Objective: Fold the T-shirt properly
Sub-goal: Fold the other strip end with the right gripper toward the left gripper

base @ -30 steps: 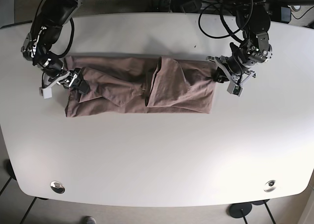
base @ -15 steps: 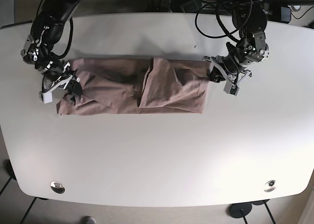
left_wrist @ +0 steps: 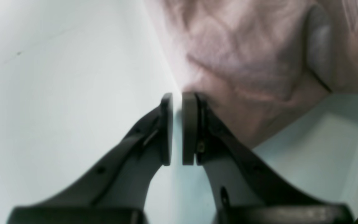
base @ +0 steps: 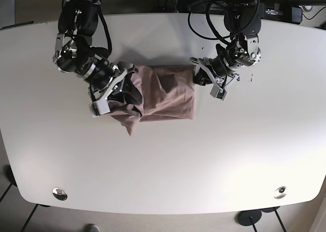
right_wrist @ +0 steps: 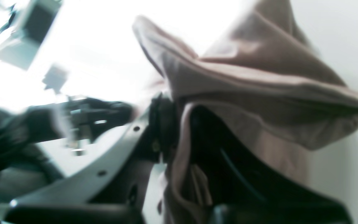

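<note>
The mauve T-shirt (base: 170,94) lies bunched in a short heap at the table's middle. My right gripper (base: 127,92), on the base view's left, is shut on the shirt's left end and holds it raised and folded toward the centre. In the right wrist view the cloth (right_wrist: 259,77) drapes over the gripper (right_wrist: 179,105). My left gripper (base: 197,74), on the base view's right, is at the shirt's right edge. In the left wrist view its jaws (left_wrist: 176,96) are nearly closed, with the shirt's edge (left_wrist: 244,62) at their tips.
The white table (base: 163,166) has round fittings at the front corners (base: 59,193) (base: 279,192). Cables and equipment (base: 204,0) crowd the back edge. Both arms reach in from the back.
Both grippers moved inward with the shirt's ends. The right gripper swung far toward the centre. The shirt went from a long strip to a short bunched heap.
</note>
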